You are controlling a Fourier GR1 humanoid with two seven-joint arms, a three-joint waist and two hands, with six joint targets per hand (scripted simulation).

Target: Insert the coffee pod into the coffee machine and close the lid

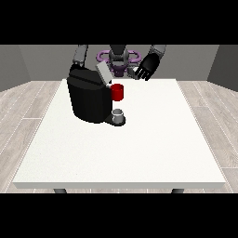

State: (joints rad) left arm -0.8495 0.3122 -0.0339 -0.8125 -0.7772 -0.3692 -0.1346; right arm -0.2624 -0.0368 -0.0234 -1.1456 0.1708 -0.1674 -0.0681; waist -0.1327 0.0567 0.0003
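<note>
Front view: black coffee machine [89, 98] sits at the white table's [139, 148] ten o'clock, lid [103, 72] tilted up. A grey thing [118, 113] rests at its base, below a red thing at the machine [118, 92]. At the view's right, a hand [146, 67] hangs relaxed and empty.

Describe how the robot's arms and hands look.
Both arms are grey, rounded segments. The hand at the view's right is black, with a thumb and fingers. The other hand is hidden behind the black coffee machine. Purple rings sit at the torso.
</note>
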